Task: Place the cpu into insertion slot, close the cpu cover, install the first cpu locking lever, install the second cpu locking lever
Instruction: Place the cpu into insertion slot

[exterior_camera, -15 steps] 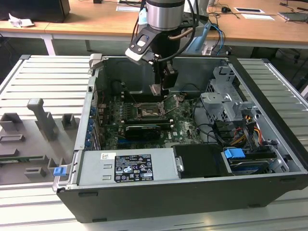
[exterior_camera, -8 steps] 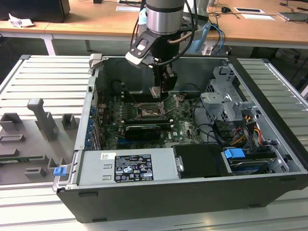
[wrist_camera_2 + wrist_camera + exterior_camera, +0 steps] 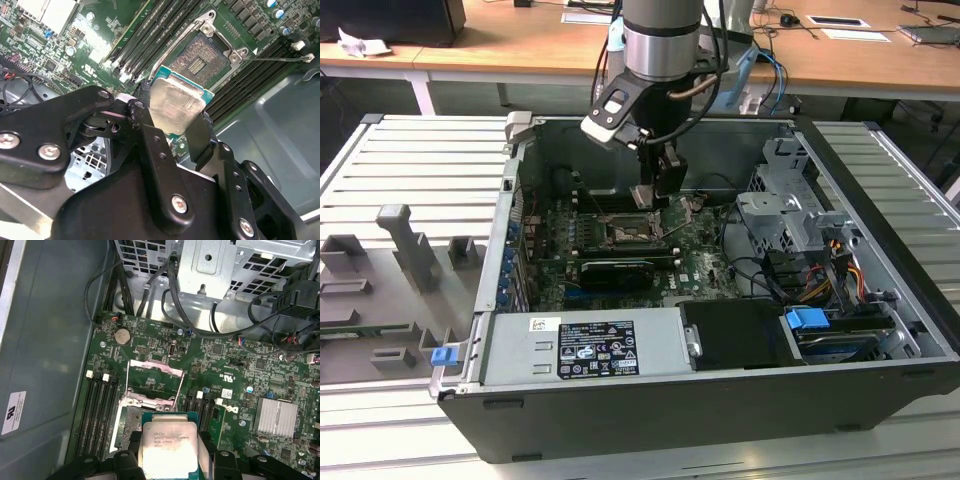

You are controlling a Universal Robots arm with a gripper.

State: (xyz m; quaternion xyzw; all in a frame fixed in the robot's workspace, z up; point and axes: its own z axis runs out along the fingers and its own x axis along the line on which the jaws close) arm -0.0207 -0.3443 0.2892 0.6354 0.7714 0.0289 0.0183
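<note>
One cpu (image 3: 175,107) pinched between fingers (image 3: 150,145), hovering close above insertion slot (image 3: 197,62). Tip imo: square its edges to slot rim, lower flat, no tilt, no forcing.

Your chip (image 3: 176,102) is a flat square with a dull silvery top and a green edge. It is clamped on two opposite sides by the tool (image 3: 172,125) and hangs above the socket (image 3: 196,62), not seated. The socket is a speckled greyish-tan square in a silvery metal frame, lying bare. Its metal cover (image 3: 150,365) stands swung open, and a thin lever (image 3: 275,59) sticks out from one corner.
</note>
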